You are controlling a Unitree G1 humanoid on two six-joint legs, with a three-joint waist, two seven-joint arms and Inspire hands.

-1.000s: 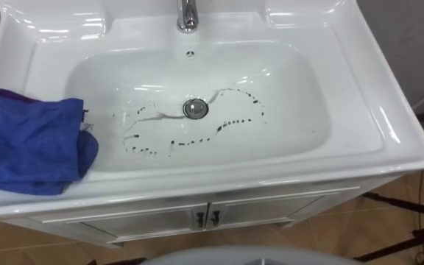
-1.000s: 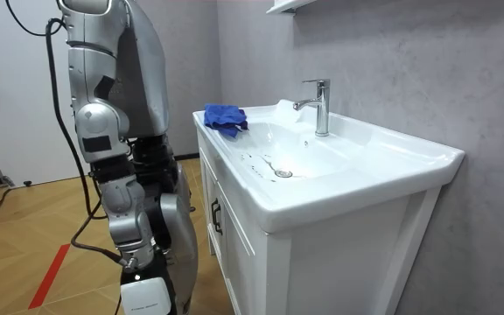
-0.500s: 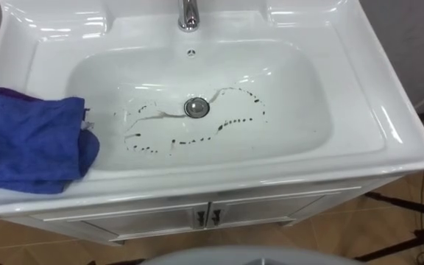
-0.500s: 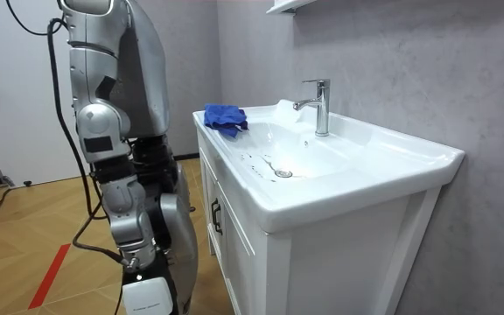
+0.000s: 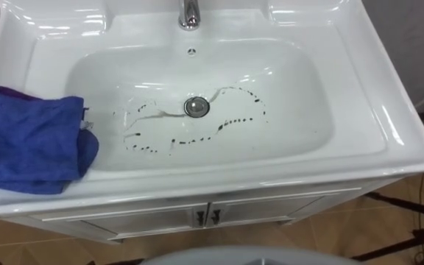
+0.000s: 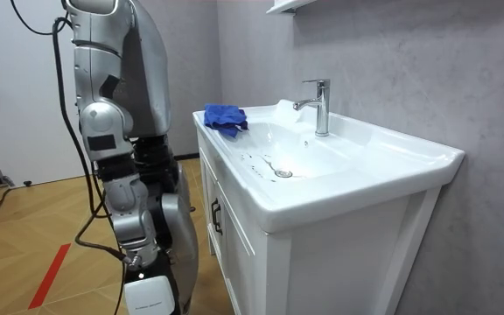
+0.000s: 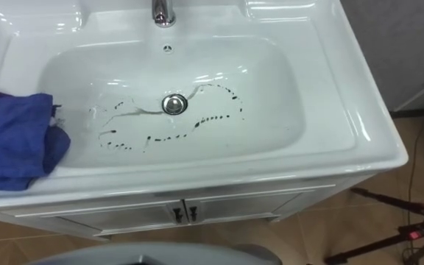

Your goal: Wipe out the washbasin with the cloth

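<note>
A white basin (image 5: 344, 51) is set in a cabinet top in front of me. Dark streaks and spots (image 5: 153, 147) loop around the metal drain (image 5: 196, 107) on the basin floor. A folded blue cloth (image 5: 28, 143) lies on the rim at my left, its corner hanging over the bowl's edge. In the room view I stand upright facing the basin, my right arm hanging at my side with the right hand (image 6: 143, 282) low beside my leg, well away from the cloth (image 6: 226, 117).
A chrome tap (image 5: 188, 13) stands at the back centre of the basin. Cabinet doors with small dark handles (image 5: 206, 218) sit below the front edge. The grey wall runs behind and to the right; wooden floor lies around the cabinet.
My upper body has shifted very slightly in the room view. The cloth, the streaks and the basin are as they were.
</note>
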